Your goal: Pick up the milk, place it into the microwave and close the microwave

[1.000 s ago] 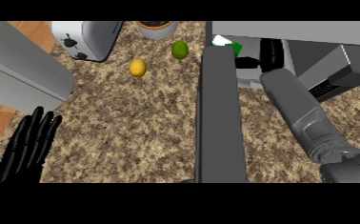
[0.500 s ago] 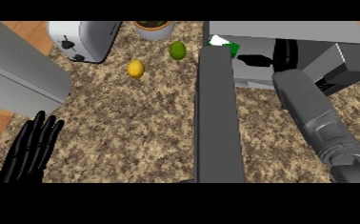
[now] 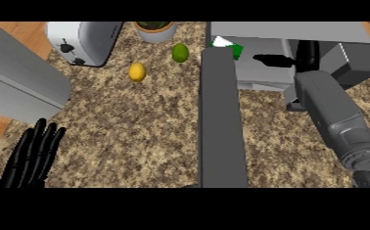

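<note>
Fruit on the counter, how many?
2: a yellow lemon beside the toaster, and a green lime below the plant pot. The open microwave door may hide more.

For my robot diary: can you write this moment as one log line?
milk: inside microwave | right hand: open beside it | door: open | left hand: resting lower left

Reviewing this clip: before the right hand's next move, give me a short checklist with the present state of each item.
1. Milk inside the microwave: ok, the green and white carton shows behind the door's far end.
2. Right hand free of the milk: ok, it shows apart from the carton.
3. Microwave door closed: not ok, it stands open across the counter.
4. Left hand out of the way: ok, resting open at the lower left.
5. Lemon and lime away from the door: ok.
</note>
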{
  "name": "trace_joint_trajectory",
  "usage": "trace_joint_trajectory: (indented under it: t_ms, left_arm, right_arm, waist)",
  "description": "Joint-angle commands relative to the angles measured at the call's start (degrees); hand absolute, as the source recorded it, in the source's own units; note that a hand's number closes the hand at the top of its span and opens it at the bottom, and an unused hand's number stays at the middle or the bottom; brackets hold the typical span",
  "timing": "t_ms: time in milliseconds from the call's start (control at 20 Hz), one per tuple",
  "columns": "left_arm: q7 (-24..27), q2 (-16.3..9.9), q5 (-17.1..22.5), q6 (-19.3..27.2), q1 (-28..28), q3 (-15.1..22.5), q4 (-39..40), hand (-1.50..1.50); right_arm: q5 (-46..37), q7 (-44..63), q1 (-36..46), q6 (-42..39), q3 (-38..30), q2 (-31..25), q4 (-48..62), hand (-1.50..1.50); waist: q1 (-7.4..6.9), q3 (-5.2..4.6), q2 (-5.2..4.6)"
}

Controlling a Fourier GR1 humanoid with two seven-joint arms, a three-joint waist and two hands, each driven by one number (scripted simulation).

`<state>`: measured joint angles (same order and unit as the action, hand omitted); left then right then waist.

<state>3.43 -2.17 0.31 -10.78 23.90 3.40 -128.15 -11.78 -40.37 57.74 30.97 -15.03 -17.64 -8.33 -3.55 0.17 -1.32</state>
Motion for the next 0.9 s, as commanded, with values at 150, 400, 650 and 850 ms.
trace_joint_trajectory:
  t_ms: [150, 400, 650, 850]
  left_arm:
    - [-1.01, 0.8, -0.93, 0.36, 0.61, 1.26, 0.59, -1.5]
    - [1.06, 1.79, -2.09, -0.1, 4.85, 3.87, -2.58, -1.5]
    - [1.93, 2.01, -2.33, -0.03, 3.61, 4.44, -0.46, -1.5]
    - [1.47, 1.01, 0.45, -0.48, 0.99, 0.95, 1.25, -1.5]
  right_arm:
    - [3.15, -3.45, -2.59, -8.35, -2.71, 0.33, -0.81, -1.5]
    - [4.57, -4.52, -6.59, -13.41, -3.55, -0.5, -1.5, -1.5]
    - [5.08, -7.67, -9.8, -19.58, -3.15, 2.59, -1.5, -1.5]
    - [5.22, -6.96, -13.72, -19.77, -2.57, 3.41, -2.77, -1.5]
  waist:
    - [1.06, -0.03, 0.38]
    - [1.9, -0.09, 0.93]
    - [1.65, -0.07, 0.76]
    - [2.86, -0.15, 1.11]
